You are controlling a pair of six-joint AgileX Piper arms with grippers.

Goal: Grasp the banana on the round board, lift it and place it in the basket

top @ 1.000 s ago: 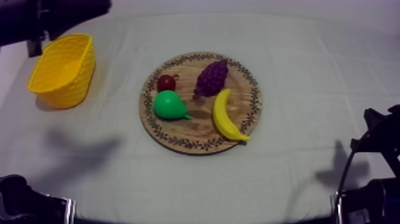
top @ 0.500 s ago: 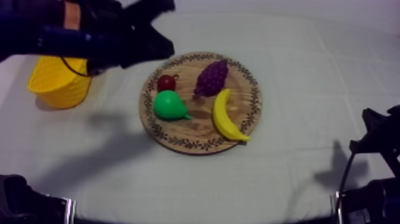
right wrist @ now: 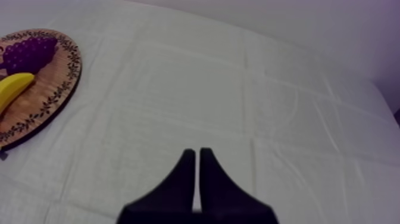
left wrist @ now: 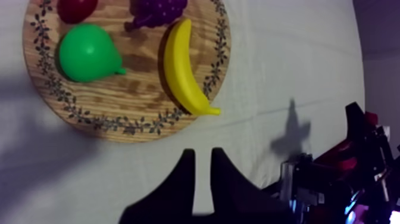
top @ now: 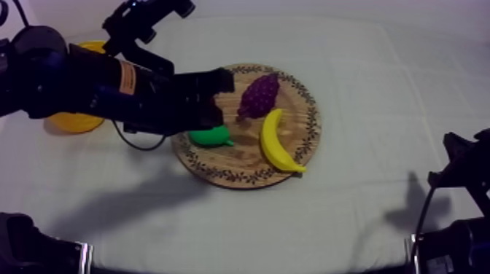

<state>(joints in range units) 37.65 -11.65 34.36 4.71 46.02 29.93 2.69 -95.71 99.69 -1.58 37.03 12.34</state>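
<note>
The yellow banana (top: 273,142) lies on the right half of the round wooden board (top: 240,171), free of both grippers. My left arm reaches in from the upper left, and its gripper (top: 219,91) hangs over the board's left part, above the pear (top: 211,136). From the left wrist, the banana (left wrist: 181,71) lies ahead of my left gripper (left wrist: 201,152), whose fingers stand slightly apart with nothing between them. The arm hides most of the yellow basket (top: 73,122) at the far left. My right gripper (right wrist: 197,152) is shut on nothing and rests low at the right (top: 452,157).
Purple grapes (top: 259,95) lie just behind the banana. A small red fruit (left wrist: 76,7) sits beside the green pear (left wrist: 86,53) on the board (left wrist: 119,116). The right arm (left wrist: 345,173) stands at the table's edge. Bare cloth lies between it and the board (right wrist: 36,113).
My left arm has swung rightward from over the basket to above the board's left part, now covering the red fruit and most of the basket. The right arm has stayed still.
</note>
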